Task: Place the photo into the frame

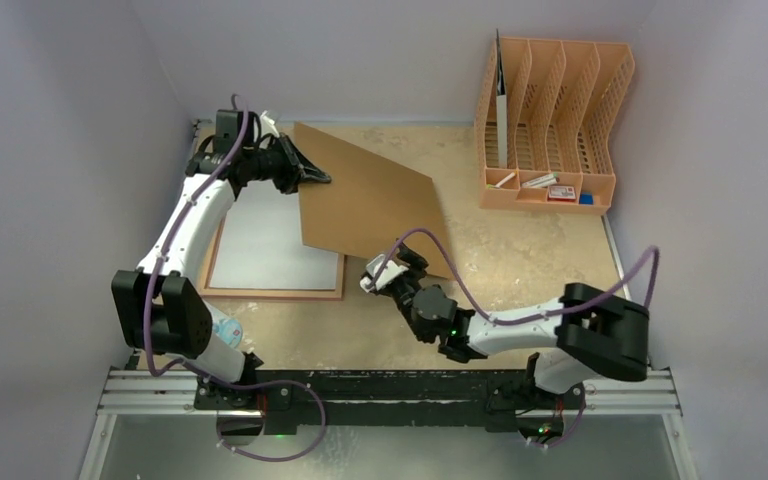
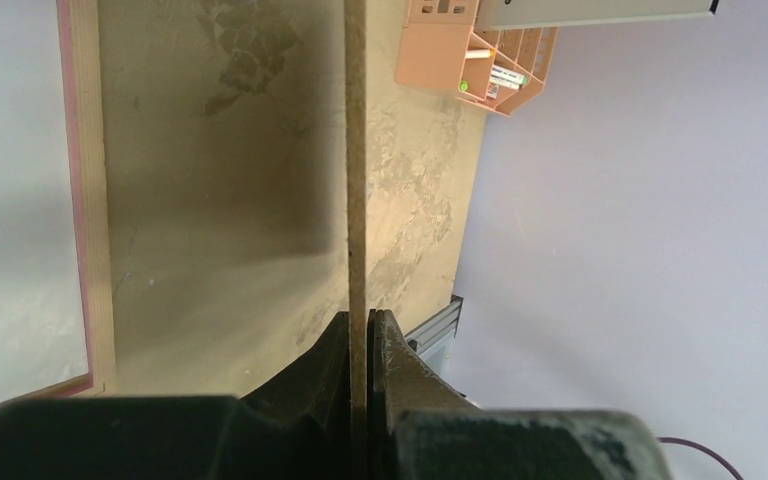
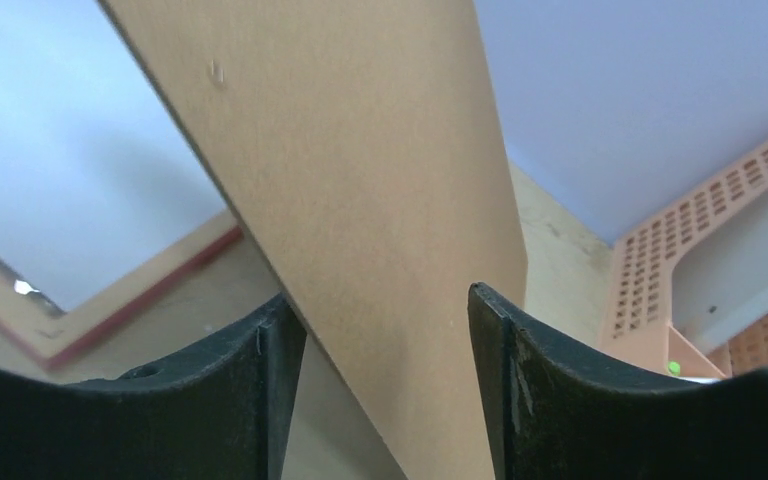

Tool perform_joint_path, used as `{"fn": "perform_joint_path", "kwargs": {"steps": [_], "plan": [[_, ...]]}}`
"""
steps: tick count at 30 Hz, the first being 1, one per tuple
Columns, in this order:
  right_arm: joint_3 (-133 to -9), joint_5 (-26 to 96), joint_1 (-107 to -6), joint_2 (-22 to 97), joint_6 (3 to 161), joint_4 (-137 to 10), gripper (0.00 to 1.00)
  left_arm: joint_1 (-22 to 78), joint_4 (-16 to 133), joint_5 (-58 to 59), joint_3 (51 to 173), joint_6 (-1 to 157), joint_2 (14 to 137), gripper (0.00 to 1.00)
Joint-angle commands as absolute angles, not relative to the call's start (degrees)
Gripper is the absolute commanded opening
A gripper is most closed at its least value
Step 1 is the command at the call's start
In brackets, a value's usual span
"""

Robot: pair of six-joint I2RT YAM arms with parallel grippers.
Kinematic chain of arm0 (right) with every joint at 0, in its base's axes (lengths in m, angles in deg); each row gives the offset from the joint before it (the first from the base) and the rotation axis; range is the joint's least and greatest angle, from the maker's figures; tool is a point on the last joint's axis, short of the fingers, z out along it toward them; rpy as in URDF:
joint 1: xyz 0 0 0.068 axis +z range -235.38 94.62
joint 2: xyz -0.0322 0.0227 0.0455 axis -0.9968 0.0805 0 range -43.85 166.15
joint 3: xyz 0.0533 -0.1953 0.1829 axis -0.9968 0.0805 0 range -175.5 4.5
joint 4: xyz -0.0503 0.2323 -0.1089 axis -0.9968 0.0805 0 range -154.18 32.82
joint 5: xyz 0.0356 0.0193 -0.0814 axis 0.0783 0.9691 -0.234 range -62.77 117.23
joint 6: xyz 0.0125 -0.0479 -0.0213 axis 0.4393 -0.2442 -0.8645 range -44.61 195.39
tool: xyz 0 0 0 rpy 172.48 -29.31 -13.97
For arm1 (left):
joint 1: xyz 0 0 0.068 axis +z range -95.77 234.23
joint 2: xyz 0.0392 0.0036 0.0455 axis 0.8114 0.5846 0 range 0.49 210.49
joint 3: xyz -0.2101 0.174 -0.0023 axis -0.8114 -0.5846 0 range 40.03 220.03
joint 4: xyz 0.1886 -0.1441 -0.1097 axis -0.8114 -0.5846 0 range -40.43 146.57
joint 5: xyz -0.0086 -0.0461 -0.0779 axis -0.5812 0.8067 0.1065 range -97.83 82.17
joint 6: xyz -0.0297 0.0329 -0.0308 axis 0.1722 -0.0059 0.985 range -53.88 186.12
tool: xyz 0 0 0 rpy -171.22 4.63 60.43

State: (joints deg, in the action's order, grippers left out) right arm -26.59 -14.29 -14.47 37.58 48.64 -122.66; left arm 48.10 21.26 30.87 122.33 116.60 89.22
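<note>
The frame [image 1: 270, 291] lies flat at the table's left, its pinkish-tan back up; it also shows in the left wrist view [image 2: 88, 200] and the right wrist view [image 3: 130, 290]. A plain white sheet [image 1: 260, 235] fills it; I cannot tell whether it is the photo's back. My left gripper [image 1: 315, 178] [image 2: 365, 315] is shut on the far-left edge of the brown hardboard backing sheet [image 1: 370, 200] [image 2: 356, 150] and holds it tilted over the frame's right side. My right gripper [image 1: 380, 270] [image 3: 385, 300] is open, with the board's near edge [image 3: 360, 150] between its fingers.
The orange file rack [image 1: 550, 120] [image 2: 470, 60] [image 3: 700, 230] stands at the back right with a flat panel and small items in it. Walls close in the table on the left, back and right. A metal rail [image 1: 390, 392] runs along the near edge.
</note>
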Motion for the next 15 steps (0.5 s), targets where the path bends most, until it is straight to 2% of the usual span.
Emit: {"fn": "perform_joint_path", "kwargs": {"steps": [1,5,9,11,13,14,15], "plan": [[-24.60,-23.60,-13.65,44.11,34.33,-144.60,0.58,48.60,24.51,35.36,124.60,119.29,85.12,0.00],[-23.96,-26.30,-12.02,46.25,28.19,-154.36,0.34,48.58,24.67,35.37,124.13,119.36,84.78,0.00],[-25.13,-25.60,-11.67,44.28,31.85,-148.52,0.17,48.58,26.43,35.84,123.84,120.40,85.02,0.00],[-25.28,-25.81,-11.64,43.83,32.64,-147.95,0.02,48.60,26.81,35.50,123.96,120.56,84.92,0.00],[-25.21,-26.33,-11.64,43.78,32.40,-148.66,0.00,48.58,26.87,35.28,124.24,120.42,84.87,0.00],[-25.13,-26.44,-11.64,43.71,32.20,-149.30,0.00,48.58,26.91,35.24,124.37,120.29,84.86,0.09],[-25.00,-26.47,-11.64,43.63,32.07,-149.88,0.00,48.59,27.31,35.28,124.48,120.20,84.82,0.28]]}}
